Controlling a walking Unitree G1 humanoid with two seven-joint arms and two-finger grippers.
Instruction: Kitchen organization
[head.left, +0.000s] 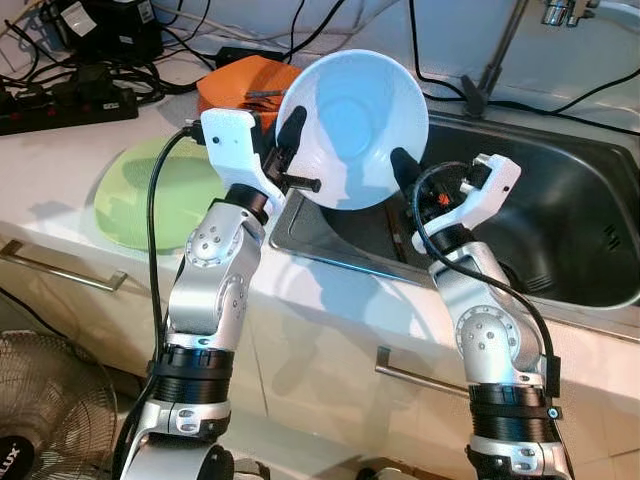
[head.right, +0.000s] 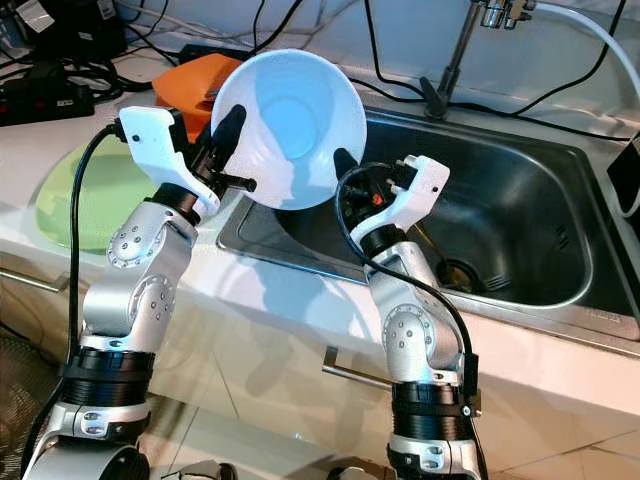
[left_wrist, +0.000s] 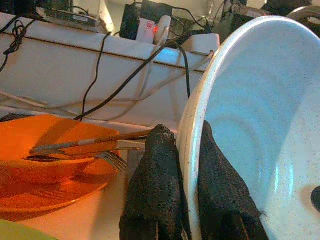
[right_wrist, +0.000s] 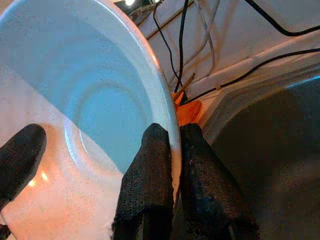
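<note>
Both claws pinch the white bowl's (head.left: 352, 130) rim: left claw (head.left: 290, 135), right claw (head.left: 405, 170). Likely rigid, glazed, slippery, breakable; rim is the hold.

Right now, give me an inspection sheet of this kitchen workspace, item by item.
Surface: white counter beside a steel sink.
Job's things: white bowl held tilted over the sink's left edge.
Clutter: green plate; orange dish holding a fork and chopsticks.
Grippers: left gripper pinches the bowl's left rim; right gripper pinches its right rim.
Cables: black cables across the back wall; power strip at the counter's back left.
Surroundings: faucet, drawer handles, floor fan.
</note>
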